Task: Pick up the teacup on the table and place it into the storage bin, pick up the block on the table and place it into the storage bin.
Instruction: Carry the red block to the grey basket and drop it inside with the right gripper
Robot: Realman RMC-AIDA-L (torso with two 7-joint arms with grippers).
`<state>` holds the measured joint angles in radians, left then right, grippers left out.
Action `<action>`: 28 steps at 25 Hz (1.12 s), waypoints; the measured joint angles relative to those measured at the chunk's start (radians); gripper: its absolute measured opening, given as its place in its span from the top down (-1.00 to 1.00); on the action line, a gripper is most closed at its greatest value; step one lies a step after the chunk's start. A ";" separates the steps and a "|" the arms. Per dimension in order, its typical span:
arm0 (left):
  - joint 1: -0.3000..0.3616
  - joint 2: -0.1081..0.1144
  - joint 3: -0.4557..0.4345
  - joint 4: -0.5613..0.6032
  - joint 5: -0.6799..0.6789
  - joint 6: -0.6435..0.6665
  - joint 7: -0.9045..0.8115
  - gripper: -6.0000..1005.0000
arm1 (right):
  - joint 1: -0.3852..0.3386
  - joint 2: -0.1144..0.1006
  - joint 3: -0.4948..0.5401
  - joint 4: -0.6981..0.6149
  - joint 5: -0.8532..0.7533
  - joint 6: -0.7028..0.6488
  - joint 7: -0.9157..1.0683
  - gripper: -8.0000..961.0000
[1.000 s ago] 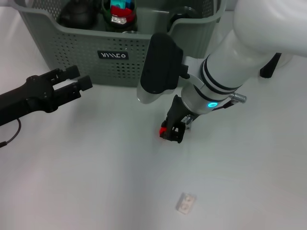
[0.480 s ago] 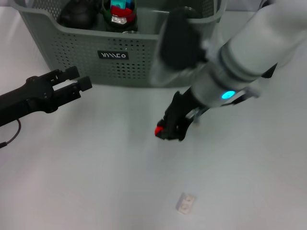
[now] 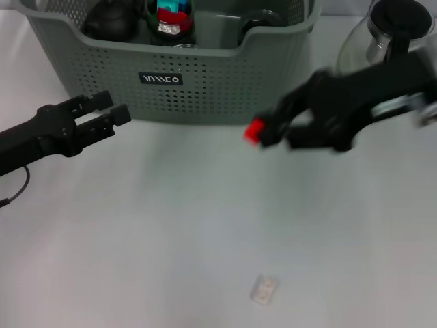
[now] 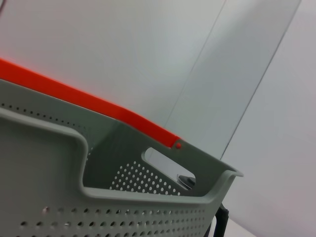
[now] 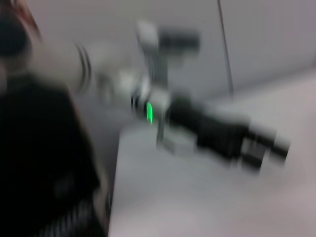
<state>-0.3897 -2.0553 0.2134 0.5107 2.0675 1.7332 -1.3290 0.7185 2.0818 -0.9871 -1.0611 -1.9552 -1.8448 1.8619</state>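
A small white piece [image 3: 264, 289] lies nearest on the surface [image 3: 171, 225]. Beyond it, the right tool [image 3: 268, 131] grips the red block [image 3: 255, 130] above the surface, just before the bin [image 3: 205, 75], while the left tool [image 3: 113, 109] hovers slightly parted, holding nothing. The bin holds dark items and a red-and-blue thing [image 3: 171, 15]; a teapot [image 3: 389, 34] stands beside it.

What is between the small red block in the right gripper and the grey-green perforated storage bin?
Nothing visible. The right gripper holds the red block in the air just in front of the storage bin; only the bin's front wall remains to clear.
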 joint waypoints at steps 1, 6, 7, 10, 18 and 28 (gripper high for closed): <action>-0.002 0.001 0.001 0.000 -0.001 0.000 0.000 -0.28 | -0.008 -0.004 0.054 0.021 0.045 -0.030 -0.030 0.57; -0.015 0.001 0.004 0.000 -0.003 0.000 -0.007 -0.28 | -0.033 -0.015 0.201 0.093 0.296 -0.095 -0.111 0.58; -0.017 0.001 0.005 0.000 -0.002 0.000 -0.009 -0.28 | -0.033 -0.013 0.212 0.095 0.345 -0.089 -0.113 0.58; -0.020 0.001 0.005 0.000 -0.002 0.006 -0.011 -0.28 | -0.006 -0.005 0.211 0.082 0.450 -0.025 -0.089 0.57; -0.010 0.000 0.005 0.000 -0.003 0.006 -0.016 -0.28 | 0.200 -0.020 0.073 -0.082 0.265 0.331 0.191 0.59; -0.013 -0.002 0.006 0.000 0.001 0.002 -0.016 -0.28 | 0.528 0.021 -0.074 -0.058 -0.574 0.586 0.619 0.60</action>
<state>-0.4030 -2.0578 0.2194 0.5108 2.0684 1.7347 -1.3453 1.2470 2.1027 -1.0610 -1.1191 -2.5296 -1.2588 2.4810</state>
